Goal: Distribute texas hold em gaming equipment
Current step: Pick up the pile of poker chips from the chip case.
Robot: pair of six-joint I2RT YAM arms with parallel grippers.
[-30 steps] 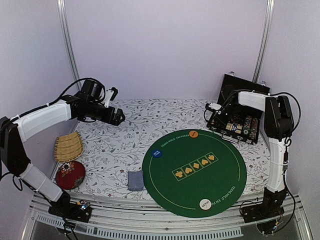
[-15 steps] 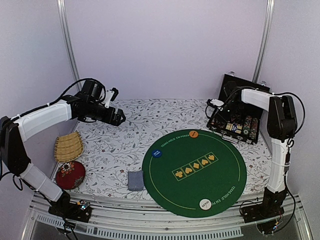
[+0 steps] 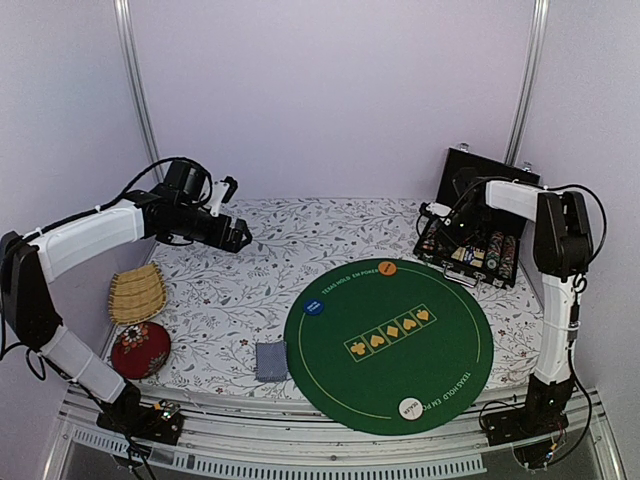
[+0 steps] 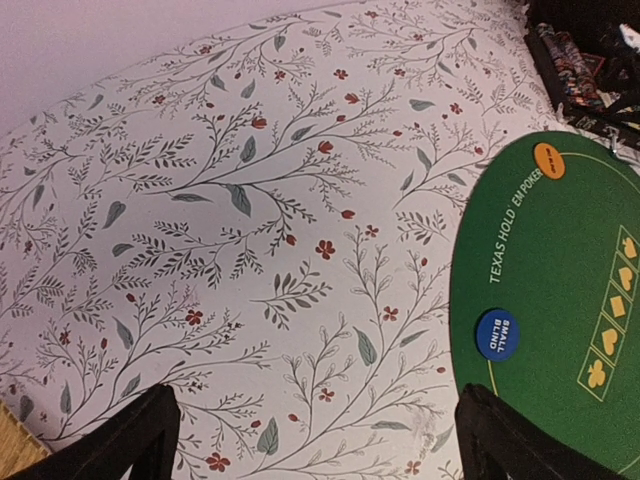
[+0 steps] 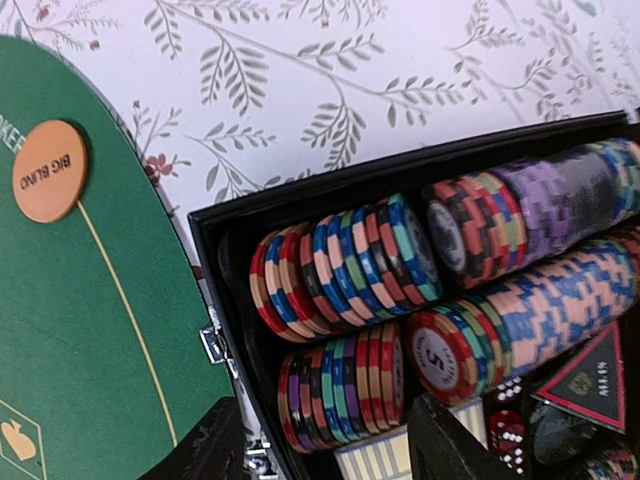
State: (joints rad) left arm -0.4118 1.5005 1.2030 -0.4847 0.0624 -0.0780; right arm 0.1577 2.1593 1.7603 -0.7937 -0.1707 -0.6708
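- Overhead, a round green poker mat [image 3: 440, 362] lies on a floral cloth [image 3: 230, 290], with an orange disc [image 3: 387, 268] at its far rim, a blue disc [image 3: 314, 307] at its left rim and a white disc [image 3: 410, 407] at its near rim, whose print is too small to read
- Only that view shows the grey-blue playing card [image 3: 270, 360] just off the mat's left edge, the whole straw basket [image 3: 135, 293] and red cushion [image 3: 140, 349] at far left, and the raised lid [image 3: 480, 172] of the black chip case [image 3: 468, 274] at far right
- The left wrist view alone makes "SMALL BLIND" readable on the blue disc, and "TEXAS HOLD EM POKER" along the mat's rim
- The right wrist view alone reads "BIG BLIND" on the orange disc and shows inside the case: rows of striped poker chips [image 5: 340, 260] standing on edge, one marked "5", plus red dice [image 5: 505, 432]
- The left gripper [image 3: 240, 238] hangs over bare cloth, well apart from the mat, jaws spread wide and empty
- The right gripper [image 3: 431, 236] hovers over the case's chip rows, jaws parted, nothing between them
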